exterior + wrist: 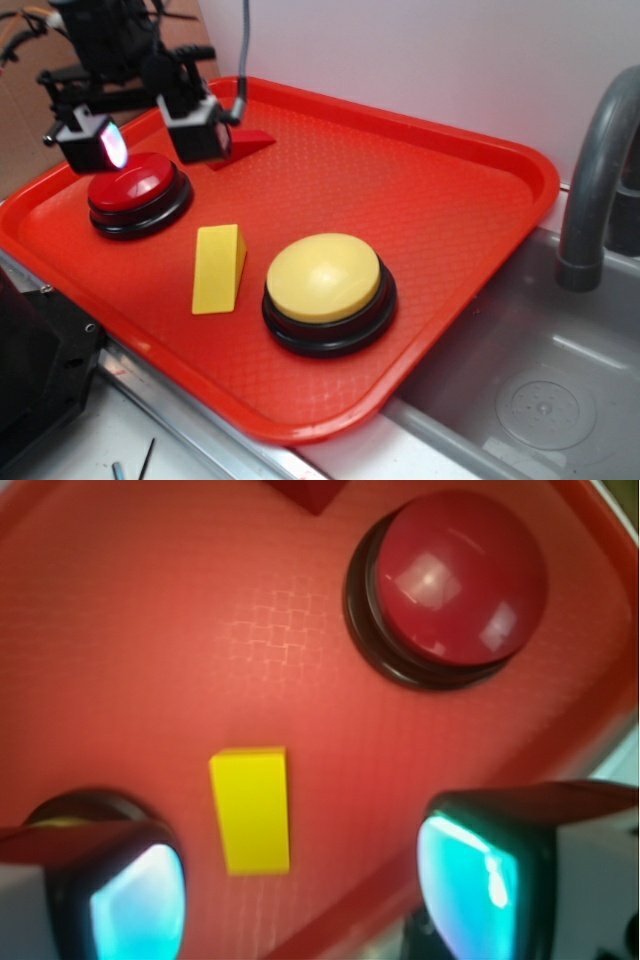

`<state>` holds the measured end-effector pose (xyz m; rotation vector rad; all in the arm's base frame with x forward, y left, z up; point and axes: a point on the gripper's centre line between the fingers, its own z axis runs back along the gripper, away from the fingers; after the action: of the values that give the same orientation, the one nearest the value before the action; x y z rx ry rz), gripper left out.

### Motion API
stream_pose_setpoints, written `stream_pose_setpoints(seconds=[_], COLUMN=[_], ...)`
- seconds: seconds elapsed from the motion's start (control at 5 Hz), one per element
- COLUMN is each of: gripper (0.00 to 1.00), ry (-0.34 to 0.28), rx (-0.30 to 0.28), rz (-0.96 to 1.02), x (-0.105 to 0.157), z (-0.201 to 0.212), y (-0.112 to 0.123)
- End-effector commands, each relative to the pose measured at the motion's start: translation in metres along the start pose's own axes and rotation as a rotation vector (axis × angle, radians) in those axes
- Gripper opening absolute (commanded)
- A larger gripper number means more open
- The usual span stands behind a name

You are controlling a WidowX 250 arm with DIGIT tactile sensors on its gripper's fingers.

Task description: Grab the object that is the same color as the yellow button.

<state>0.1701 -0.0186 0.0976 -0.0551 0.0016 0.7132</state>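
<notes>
Even, bright overhead light. Glare spots on red button [447, 580] dome; soft shadow around its base. Wrist view blurred throughout, worst at edges away from the button. Exterior view fairly clear except for the blurred gripper.

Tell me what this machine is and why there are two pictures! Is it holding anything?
It is a robot arm with a pincher, called a gripper. One picture is taken from the side. The other comes from a camera on the arm itself, looking down between its two fingers. Below sits a red tray. On it are a red button, a yellow button, a yellow wedge block and a red wedge block. The gripper is open and holds nothing. It hangs above the tray, and the yellow block shows between its fingers.
</notes>
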Motion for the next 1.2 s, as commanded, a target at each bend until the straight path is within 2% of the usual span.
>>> stream_pose_setpoints(seconds=[0.0, 0.2, 0.6, 0.8, 1.0], gripper=[1.00, 1.00, 1.00, 0.87, 0.00], ry=[-0.005, 0.000, -0.015, -0.019, -0.010], rx=[-0.008, 0.032, 0.074, 0.049, 0.025], rz=[-0.018, -0.022, -0.006, -0.007, 0.002], x=[0.002, 0.000, 0.001, 0.004, -0.004], z=[-0.039, -0.059, -0.084, -0.087, -0.083], y=[-0.021, -0.019, -0.022, -0.022, -0.015])
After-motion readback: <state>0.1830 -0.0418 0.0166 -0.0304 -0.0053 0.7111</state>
